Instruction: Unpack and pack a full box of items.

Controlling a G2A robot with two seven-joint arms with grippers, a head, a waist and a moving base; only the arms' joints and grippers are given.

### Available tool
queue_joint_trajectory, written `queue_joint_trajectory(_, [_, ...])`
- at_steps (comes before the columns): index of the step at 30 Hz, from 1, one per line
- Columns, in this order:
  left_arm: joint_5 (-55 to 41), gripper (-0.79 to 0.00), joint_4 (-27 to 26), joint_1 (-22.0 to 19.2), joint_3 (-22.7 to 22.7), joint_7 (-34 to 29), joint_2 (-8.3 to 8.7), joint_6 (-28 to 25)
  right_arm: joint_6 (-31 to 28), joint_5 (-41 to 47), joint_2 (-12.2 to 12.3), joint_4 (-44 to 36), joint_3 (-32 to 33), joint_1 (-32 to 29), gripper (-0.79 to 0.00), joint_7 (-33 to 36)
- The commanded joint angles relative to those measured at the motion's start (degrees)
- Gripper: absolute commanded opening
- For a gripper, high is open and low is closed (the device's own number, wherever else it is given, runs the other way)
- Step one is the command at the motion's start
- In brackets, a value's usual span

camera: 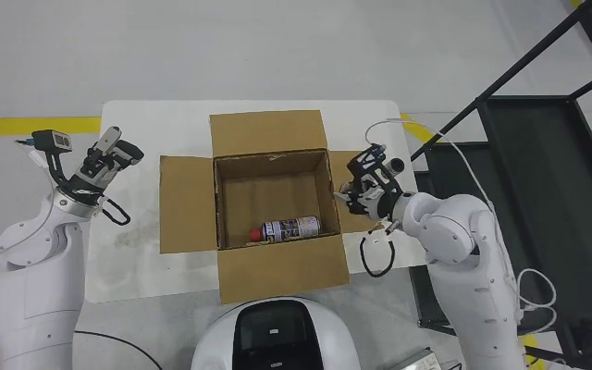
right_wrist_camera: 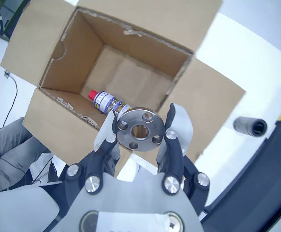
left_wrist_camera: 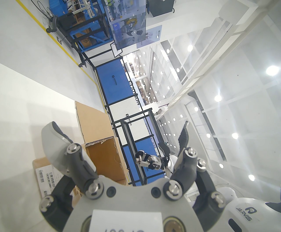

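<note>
An open cardboard box [camera: 268, 157] [right_wrist_camera: 140, 19] stands mid-table with all flaps folded out. A spray can [camera: 290, 228] [right_wrist_camera: 109, 102] with a red cap lies on its floor near the front wall. My right gripper [camera: 355, 191] [right_wrist_camera: 141, 123] hangs over the box's right flap, shut on a round metal flange [right_wrist_camera: 140, 129] with a centre hole and bolt holes. My left gripper [camera: 123, 148] [left_wrist_camera: 119, 140] is off to the left of the box, raised and pointing outward, open with nothing between its fingers.
A dark metal cylinder [right_wrist_camera: 250, 126] stands upright on the white table [camera: 139, 120] beyond the box's right flap. A black metal rack [camera: 518, 148] stands right of the table. The box [left_wrist_camera: 103, 153] and the right gripper [left_wrist_camera: 149, 162] also appear in the left wrist view.
</note>
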Motion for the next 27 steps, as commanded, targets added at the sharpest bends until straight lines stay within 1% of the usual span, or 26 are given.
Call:
queue_joint_trajectory(1, [0.0,0.0,0.0,0.0,0.0,0.0,0.0,0.0,0.2,0.8,0.3,0.4,4.4,-1.9,-0.785,-1.1])
queue_joint_trajectory(4, [0.0,0.0,0.0,0.0,0.0,0.0,0.0,0.0,0.6,1.5,0.7,3.1,8.7,-4.2,-0.785,-3.3])
queue_joint_trajectory(6, [0.0,0.0,0.0,0.0,0.0,0.0,0.0,0.0,1.0,2.0,0.8,5.8,10.2,-5.2,-0.785,-5.0])
queue_joint_trajectory(11, [0.0,0.0,0.0,0.0,0.0,0.0,0.0,0.0,2.7,0.0,1.0,13.6,10.2,-4.9,-0.785,-8.8])
queue_joint_trajectory(15, [0.0,0.0,0.0,0.0,0.0,0.0,0.0,0.0,3.9,-1.0,1.1,21.0,8.3,-2.4,-0.785,-11.6])
queue_joint_trajectory(17, [0.0,0.0,0.0,0.0,0.0,0.0,0.0,0.0,5.5,-3.2,1.2,24.9,7.2,-0.7,-0.785,-12.9])
queue_joint_trajectory(20, [0.0,0.0,0.0,0.0,0.0,0.0,0.0,0.0,6.7,-3.6,1.2,30.5,5.9,2.1,-0.785,-14.3])
queue_joint_trajectory(27, [0.0,0.0,0.0,0.0,0.0,0.0,0.0,0.0,7.5,-4.2,1.1,42.8,2.8,8.3,-0.785,-17.2])
